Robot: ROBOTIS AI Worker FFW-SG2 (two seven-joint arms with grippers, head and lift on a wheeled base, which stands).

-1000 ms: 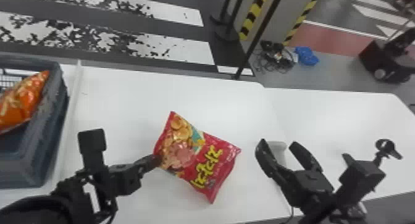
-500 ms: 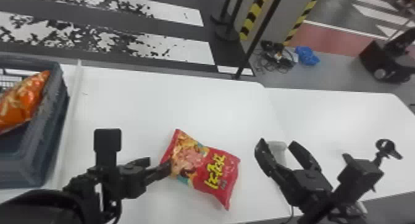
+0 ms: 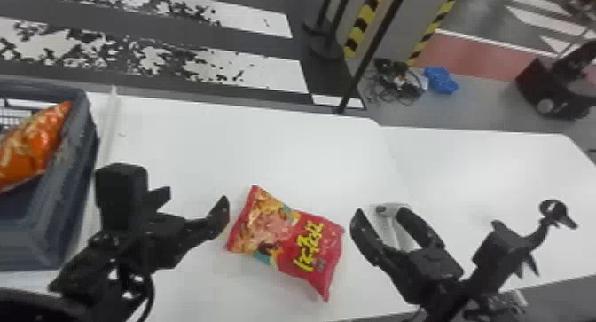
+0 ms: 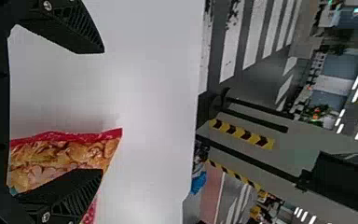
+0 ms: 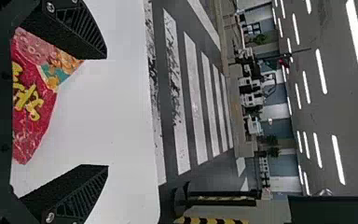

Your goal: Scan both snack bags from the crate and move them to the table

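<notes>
Orange snack bag point(image 3: 33, 143) in the blue-grey crate point(image 3: 33, 237), its long axis running from near left to far right. Next comes the left gripper point(image 3: 197, 197), fingers spread apart. Red snack bag point(image 3: 288, 245) lies on the white table point(image 3: 248, 143) between the grippers — long axis slanting from far left to near right, yellow lettering toward the right end. Right gripper point(image 3: 379, 211) hangs just beyond — its fingers apart too.
</notes>
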